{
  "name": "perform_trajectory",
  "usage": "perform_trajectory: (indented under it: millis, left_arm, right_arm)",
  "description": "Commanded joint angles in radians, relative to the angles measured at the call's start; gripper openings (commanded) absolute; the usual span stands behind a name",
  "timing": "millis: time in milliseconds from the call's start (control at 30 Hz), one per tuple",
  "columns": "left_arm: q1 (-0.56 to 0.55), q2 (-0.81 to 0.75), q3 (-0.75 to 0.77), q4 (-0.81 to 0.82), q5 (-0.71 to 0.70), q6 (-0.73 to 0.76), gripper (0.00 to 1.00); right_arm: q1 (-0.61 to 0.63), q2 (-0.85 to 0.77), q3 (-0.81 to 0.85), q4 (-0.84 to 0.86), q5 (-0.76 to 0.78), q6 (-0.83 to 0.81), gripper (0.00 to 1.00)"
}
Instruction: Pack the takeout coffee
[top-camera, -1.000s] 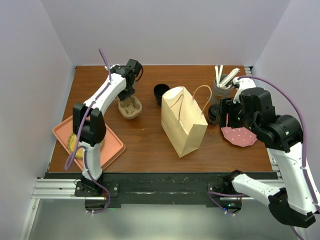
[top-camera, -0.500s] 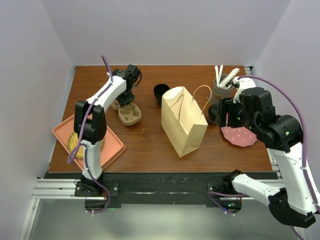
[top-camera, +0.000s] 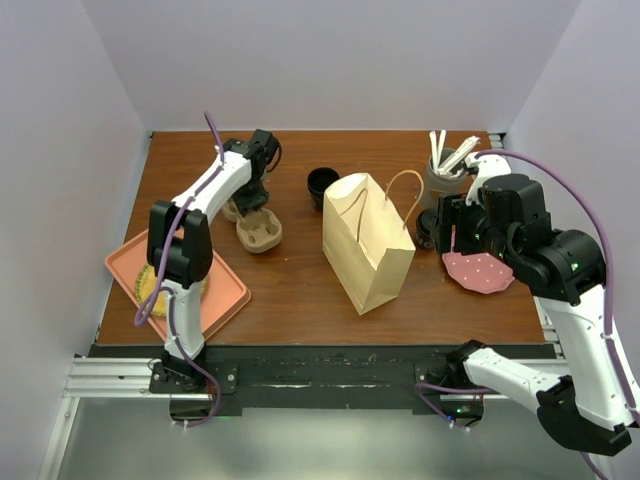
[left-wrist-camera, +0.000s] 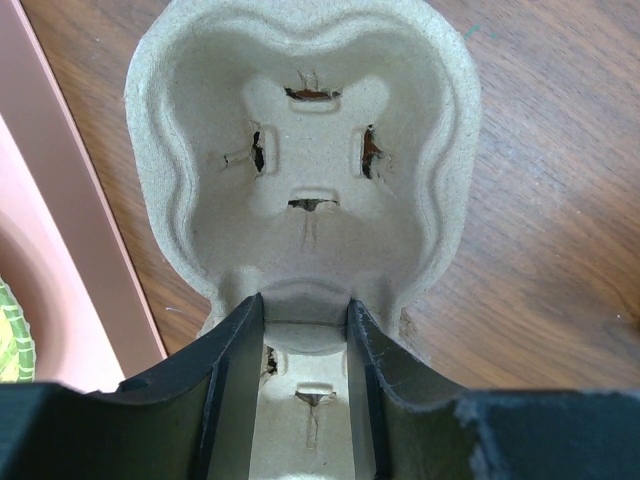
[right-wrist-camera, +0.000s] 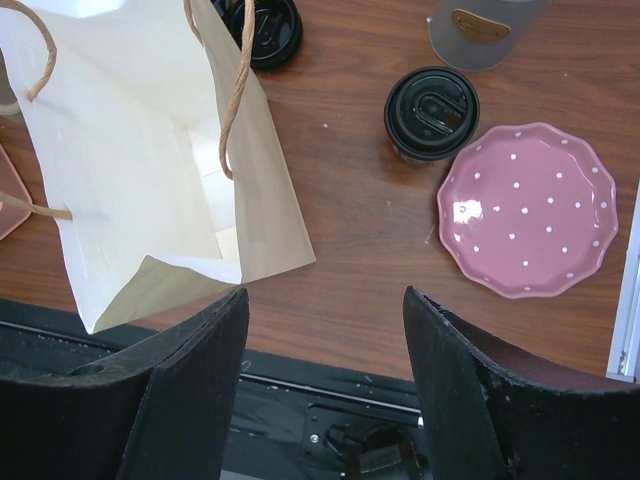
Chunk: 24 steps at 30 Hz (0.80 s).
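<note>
Progress near zero, judging by the layout. Takeout coffee (right-wrist-camera: 432, 113) not packed yet: sits upright with lid on, out on the table (top-camera: 300, 290), right of the paper bag (right-wrist-camera: 130, 150) and apart from it, just beside the far-left edge of the pink dotted plate (right-wrist-camera: 528, 210), on the near side of the grey utensil holder (top-camera: 443, 175). Bag standing, mouth open, looks empty inside from the right wrist view. Right gripper (right-wrist-camera: 325, 295) up above the table, spread wide, holding nothing; hangs over bare wood between bag and plate. Relative to those fingers (right-wrist-camera: 190, 380), coffee lies farther out, roughly in line with the right finger's tip, not between the two, no contact. Left gripper (left-wrist-camera: 305, 305) busy at the far left of the table: narrow, pinched on the waist of the moulded-pulp cup carrier (left-wrist-camera: 300, 170), one finger pressed on each side of the neck between its two wells. Carrier empty, near the orange tray (top-camera: 225, 290), well apart from the coffee. Left to do, as a guess: reach the right gripper out and down over the cup, close on its body below the lid, lift, carry left, lower through the bag mouth between the handles. Cannot tell whether the carrier goes in first.
</note>
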Motion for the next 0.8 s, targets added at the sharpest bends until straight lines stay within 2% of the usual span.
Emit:
perform_trajectory:
  millis: [0,300,500,633,767]
  left_arm:
    - [0.013,0.000,0.002,0.010,-0.005,0.031,0.31]
    - [0.013,0.010,-0.009,0.003,0.001,0.039,0.36]
    - [0.013,0.007,-0.015,0.002,0.003,0.034,0.34]
    - [0.013,0.009,0.000,-0.013,-0.003,0.034,0.47]
    - [0.015,0.010,0.002,-0.012,-0.003,0.042,0.47]
  right_arm:
    - [0.004,-0.006,0.016,0.035,0.001,-0.001,0.67]
    - [0.004,-0.017,0.019,0.022,0.005,0.012,0.67]
    - [0.004,-0.017,0.020,0.025,0.007,0.021,0.67]
    - [0.002,-0.017,0.020,0.027,0.005,0.028,0.67]
    - [0.004,-0.018,0.020,0.028,0.005,0.030,0.67]
